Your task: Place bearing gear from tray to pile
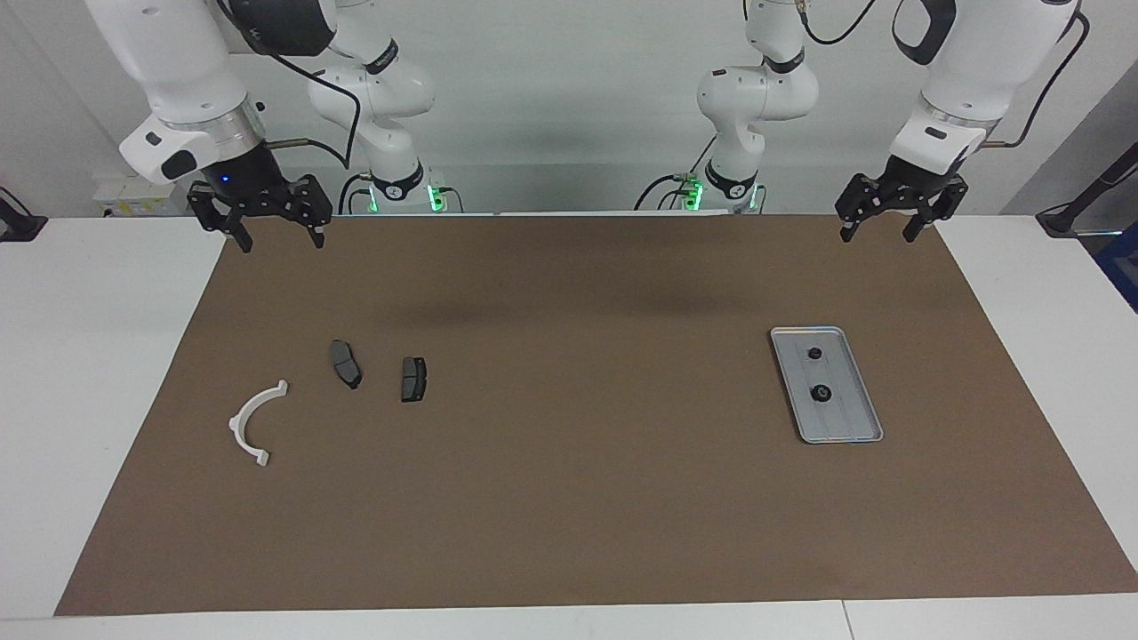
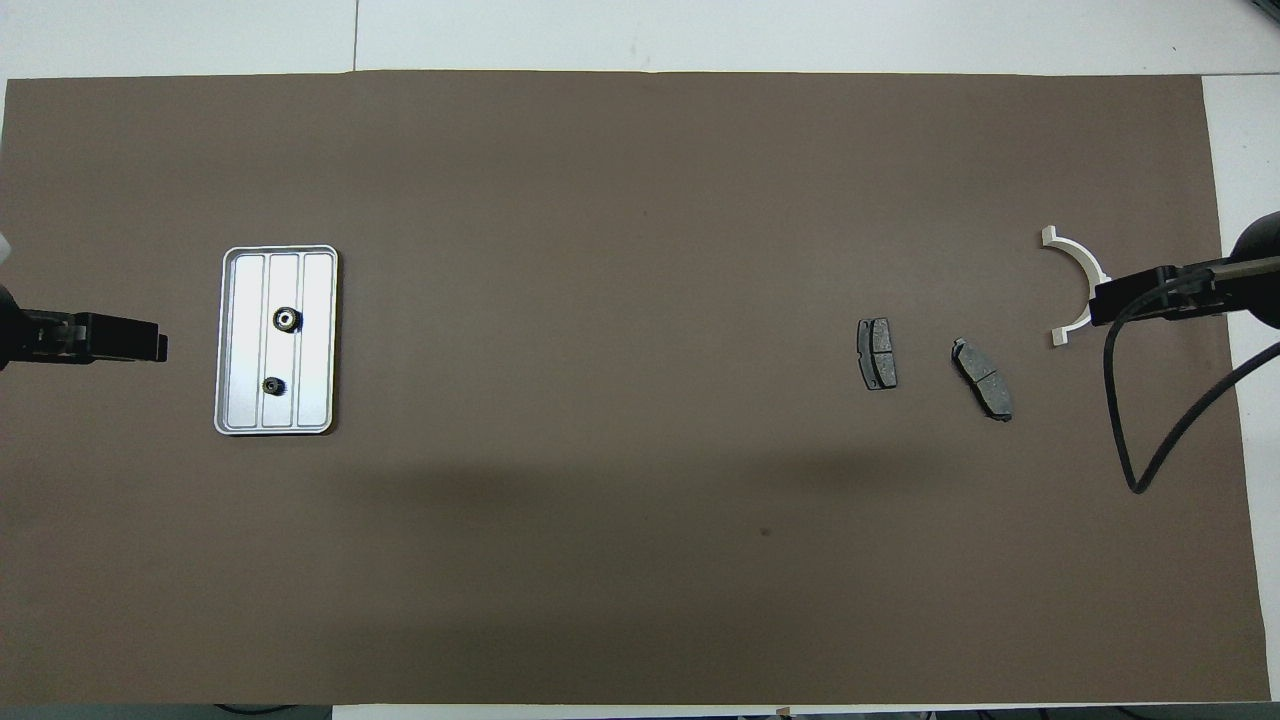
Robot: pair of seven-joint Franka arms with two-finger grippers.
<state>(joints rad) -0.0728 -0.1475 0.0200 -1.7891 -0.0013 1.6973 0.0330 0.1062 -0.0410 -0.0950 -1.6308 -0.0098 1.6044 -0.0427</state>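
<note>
The silver-grey tray [image 1: 849, 427] [image 2: 245, 340] lies on the brown mat toward the left arm's end. Two small black round parts rest in it. The larger one, with a bright hub, looks like the bearing gear [image 1: 821, 394] [image 2: 287, 319]; the smaller part [image 1: 814, 353] [image 2: 272, 385] lies nearer to the robots. The pile is toward the right arm's end: a white semicircular bracket [image 1: 253, 425] [image 2: 1075, 270] and two dark pads [image 1: 345, 363] [image 1: 413, 379]. My left gripper [image 1: 877, 236] hangs open and empty over the mat's left end. My right gripper [image 1: 281, 242] hangs open and empty over its right end.
The brown mat [image 1: 569, 498] covers most of the white table. A black cable [image 2: 1130, 440] loops down from the right arm, which in the overhead view overlaps the middle of the bracket.
</note>
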